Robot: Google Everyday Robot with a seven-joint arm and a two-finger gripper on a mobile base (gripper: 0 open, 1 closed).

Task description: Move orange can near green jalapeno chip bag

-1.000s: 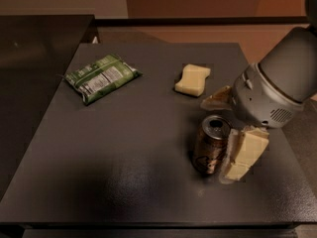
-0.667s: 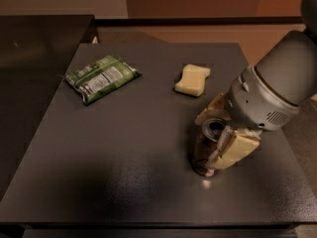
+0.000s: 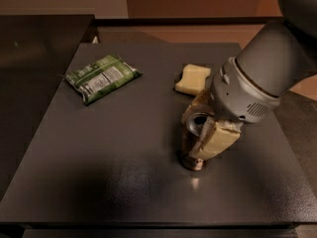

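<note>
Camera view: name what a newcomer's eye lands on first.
The big grey arm at right dominates, its tool down at the orange can, which stands right of centre on the dark table. Next comes the green jalapeno chip bag lying flat at the far left, then a pale yellow sponge just behind the can.

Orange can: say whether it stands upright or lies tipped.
Upright: orange can stands base-down on the table, silver top up, pincer around it.

The can (image 3: 190, 155) is brownish-orange with dark markings and a silver top. The gripper (image 3: 200, 133), cream fingers (image 3: 218, 139) under a grey wrist, clasps it right of mid-table (image 3: 124, 148), which is dark grey. The bag (image 3: 101, 77) is green with a white label. The sponge (image 3: 193, 79) is pale yellow.
</note>
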